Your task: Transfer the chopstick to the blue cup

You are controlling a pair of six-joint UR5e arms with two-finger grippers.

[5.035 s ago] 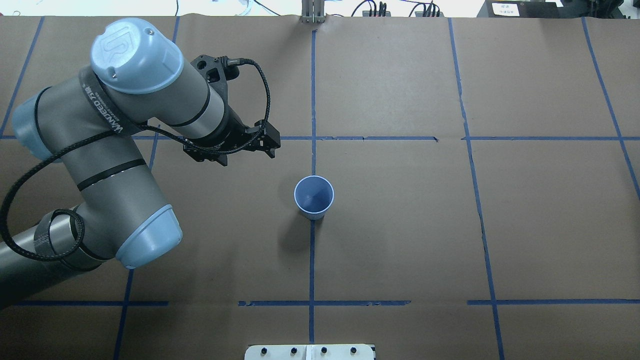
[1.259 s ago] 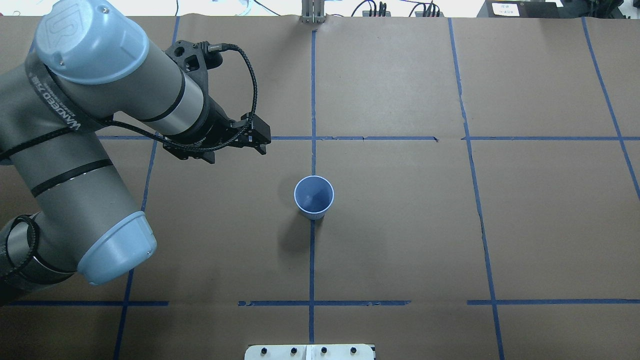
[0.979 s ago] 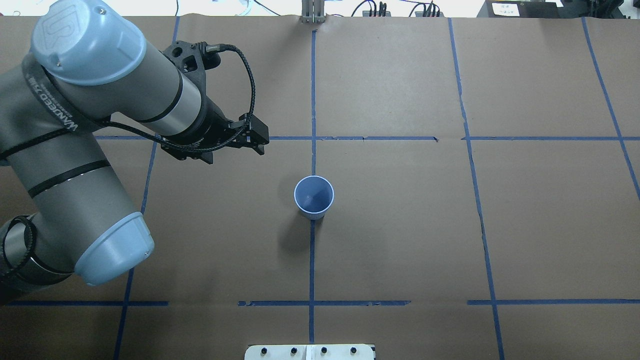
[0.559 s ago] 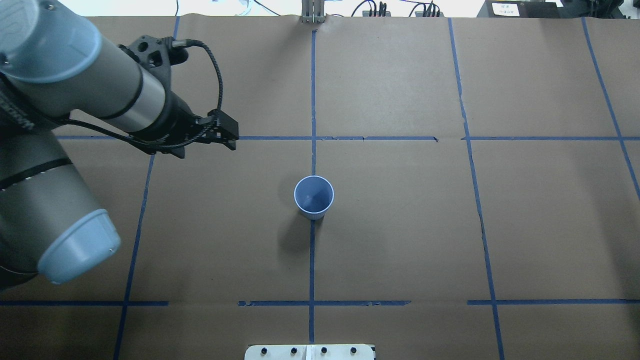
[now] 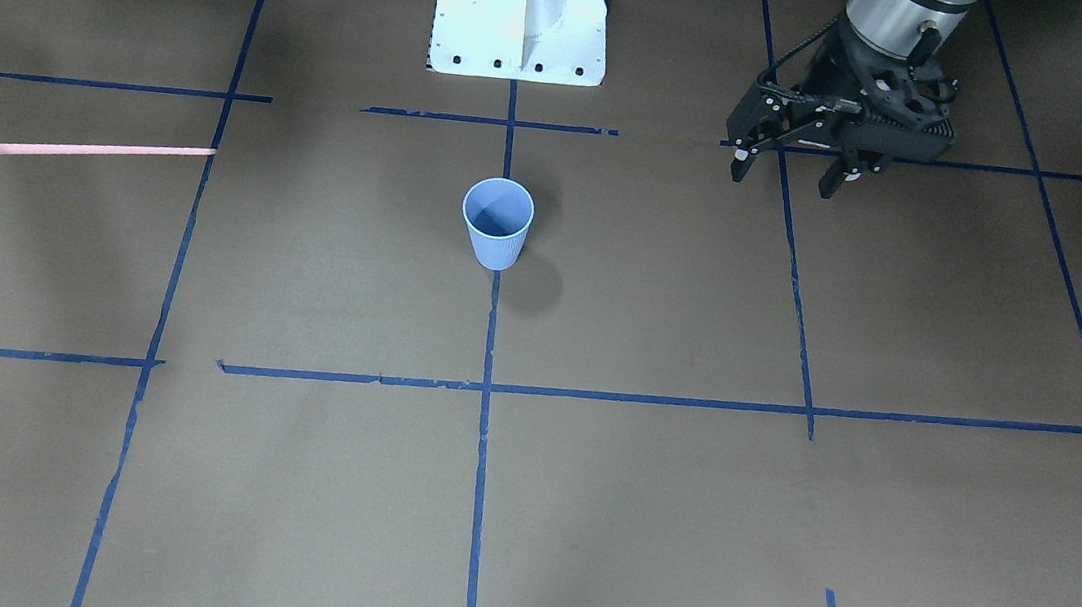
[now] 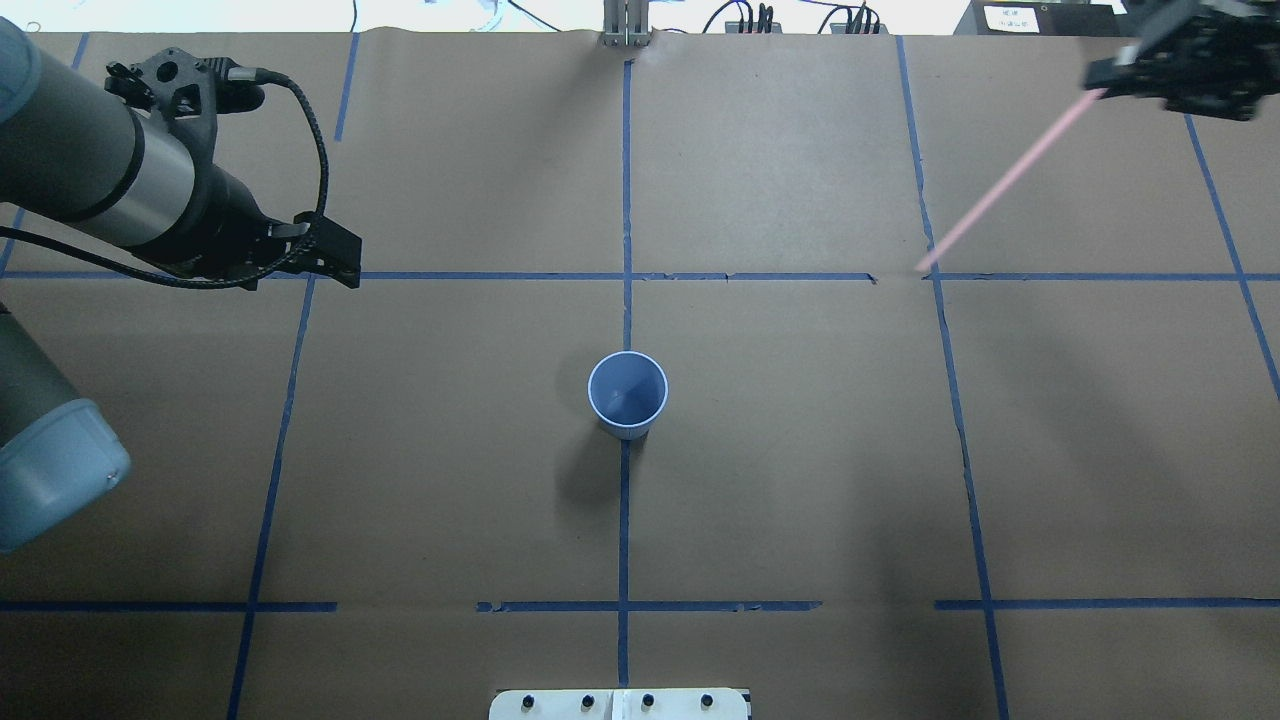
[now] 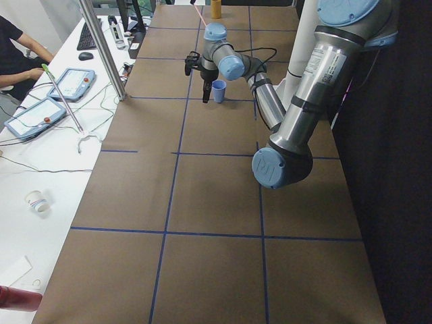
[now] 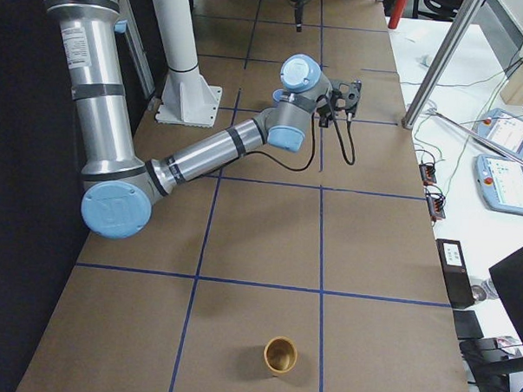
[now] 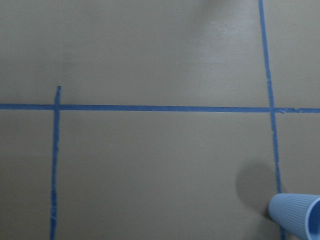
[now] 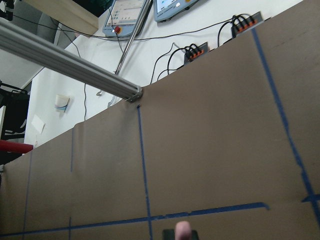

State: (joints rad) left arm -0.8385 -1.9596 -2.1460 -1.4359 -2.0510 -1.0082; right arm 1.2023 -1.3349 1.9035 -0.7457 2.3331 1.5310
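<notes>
Now the roles swap over the brown surface (image 6: 800, 480): the left end effector (image 5: 782, 173), which hung near the blue cup (image 6: 627, 393) a second ago, has pulled back to about 10 o'clock of it in the overhead view and sits well apart, spread wide and holding nothing. In at 2 o'clock has come the right end effector (image 6: 1110, 82), absent from the earlier overhead views, clenched on one end of the chopstick (image 6: 1010, 180). The pale pink stick slants away from the grip toward half past 7, its free tip over a blue tape crossing (image 6: 930, 275), well short of the cup; whether that tip touches the paper cannot be told. The cup stands upright where it stood, at the centre, empty as far as the overhead view shows. The withdrawal appears to clear the lane for the incoming stick, so the transfer looks to be in its carry stage: the chopstick must yet travel toward the cup, be tipped more nearly upright over the round rim, and be let go there.
</notes>
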